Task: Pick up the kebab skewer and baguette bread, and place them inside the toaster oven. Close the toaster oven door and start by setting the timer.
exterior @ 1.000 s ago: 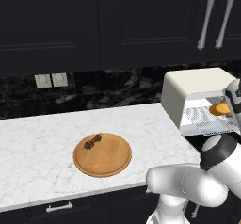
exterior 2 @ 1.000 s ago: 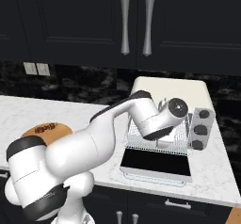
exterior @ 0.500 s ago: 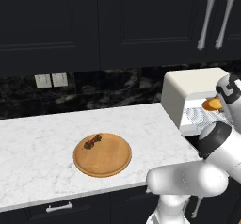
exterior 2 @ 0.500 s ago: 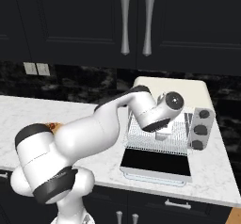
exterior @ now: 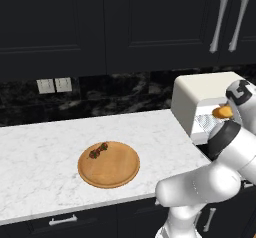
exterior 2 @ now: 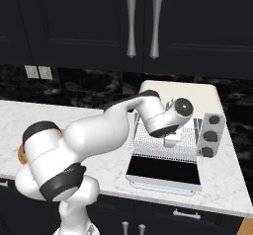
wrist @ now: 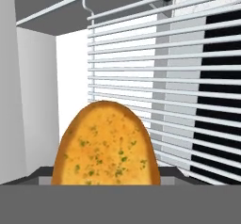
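Baguette bread (exterior: 221, 112) | carried deeper toward toaster oven (exterior: 200, 94) rack | pincer clamped

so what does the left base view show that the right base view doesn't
Left base view alone: the kebab skewer lying on the wooden board and the bread at the oven's mouth.

Right base view alone: the oven door folded down flat, the wire rack inside, and the knobs on the oven's right side.

Both: the cream toaster oven, the marble counter, dark cabinets and the white arm.
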